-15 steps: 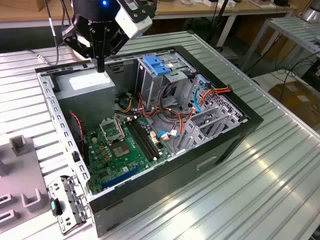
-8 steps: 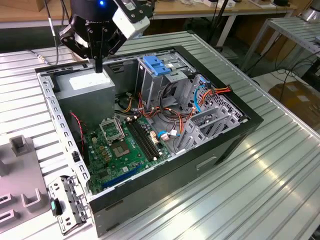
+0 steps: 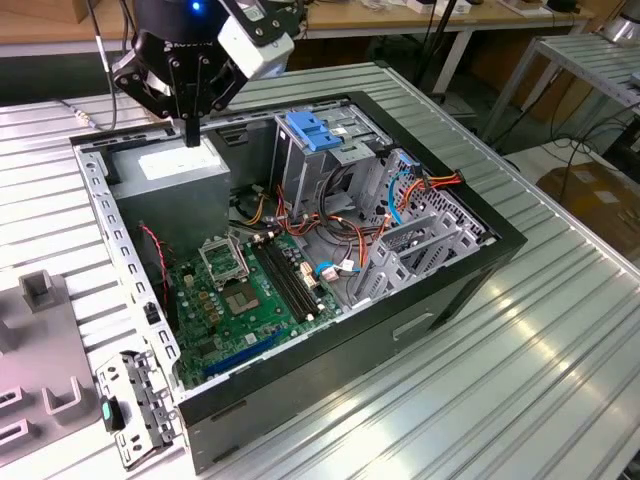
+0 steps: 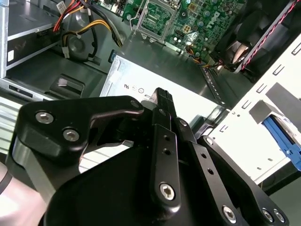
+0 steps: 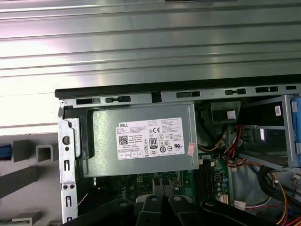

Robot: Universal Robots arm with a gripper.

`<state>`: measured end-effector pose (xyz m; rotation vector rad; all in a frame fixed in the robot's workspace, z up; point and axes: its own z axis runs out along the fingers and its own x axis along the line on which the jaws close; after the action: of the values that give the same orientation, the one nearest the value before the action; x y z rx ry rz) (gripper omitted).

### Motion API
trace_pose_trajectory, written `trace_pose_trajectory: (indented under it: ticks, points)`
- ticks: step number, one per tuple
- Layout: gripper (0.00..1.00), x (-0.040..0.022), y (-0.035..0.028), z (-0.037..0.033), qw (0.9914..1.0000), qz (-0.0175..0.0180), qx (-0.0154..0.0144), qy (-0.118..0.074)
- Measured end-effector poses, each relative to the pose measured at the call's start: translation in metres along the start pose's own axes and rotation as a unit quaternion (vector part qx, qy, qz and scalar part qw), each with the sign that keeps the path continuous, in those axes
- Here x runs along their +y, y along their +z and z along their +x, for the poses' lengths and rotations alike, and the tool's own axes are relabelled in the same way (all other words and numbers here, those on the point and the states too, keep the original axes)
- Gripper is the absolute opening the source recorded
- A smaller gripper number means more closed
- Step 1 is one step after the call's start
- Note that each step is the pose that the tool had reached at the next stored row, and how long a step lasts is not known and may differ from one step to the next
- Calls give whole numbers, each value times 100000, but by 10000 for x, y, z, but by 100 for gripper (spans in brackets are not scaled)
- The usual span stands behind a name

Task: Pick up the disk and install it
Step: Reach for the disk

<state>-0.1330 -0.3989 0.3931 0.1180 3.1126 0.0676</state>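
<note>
One gripper (image 3: 190, 132) is hanging over the grey power-supply box (image 3: 180, 168), at the eleven o'clock corner of the open computer case (image 3: 480, 250) in the exterior view. Its fingers are sitting closed together, gripping nothing. The disk (image 4: 282, 136), judged from a blue side bracket, is showing past the case's perforated wall (image 4: 254, 122) in the second wrist view, by the grey holder (image 3: 40, 360). It is judged to be lying outside the case, toward eight o'clock from the fingers. Its long axis cannot be told.

Ribbed metal table (image 3: 560, 380) — wooden benches (image 3: 350, 15) behind
</note>
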Motion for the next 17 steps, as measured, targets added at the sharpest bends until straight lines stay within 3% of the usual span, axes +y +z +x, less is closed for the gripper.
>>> trace_pose_trajectory:
  ticks: [17]
  points:
    - [11,-8,1,104,100000,5,51,0]
